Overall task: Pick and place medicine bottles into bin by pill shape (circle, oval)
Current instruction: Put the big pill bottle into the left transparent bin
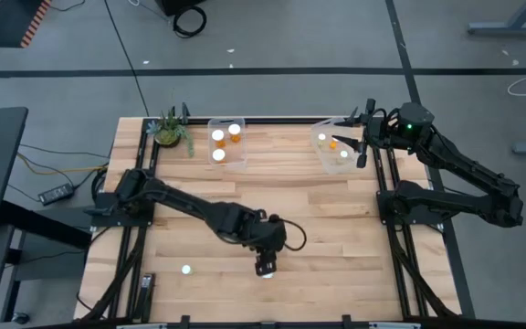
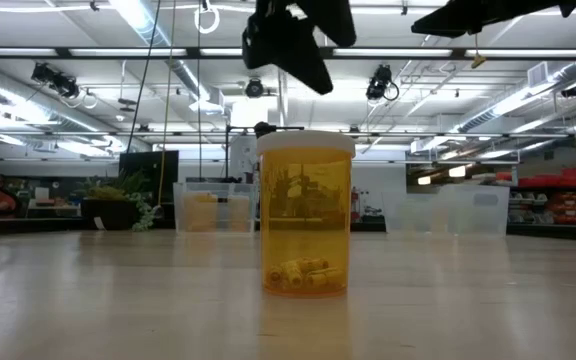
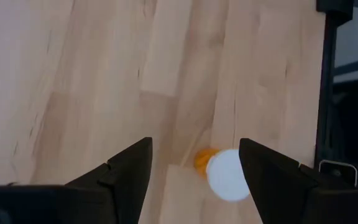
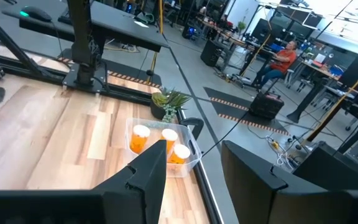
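One medicine bottle [image 2: 305, 215], orange with a white cap [image 3: 227, 175], stands upright on the wood table near its front edge, with small pills lying at its bottom. My left gripper [image 1: 265, 261] hangs open just above it, clear of the cap [image 2: 293, 50]. In the left wrist view the cap shows between the fingers, nearer one of them. A second bottle [image 1: 186, 270] stands to the left. My right gripper [image 1: 362, 137] is held open and high by the right bin [image 1: 345, 163].
Two clear bins stand at the table's far edge: the left bin [image 1: 242, 164] holds three bottles [image 4: 160, 144], the right bin holds some too. A potted plant [image 1: 170, 130] sits at the far left corner. A person [image 4: 283, 57] sits in the room beyond.
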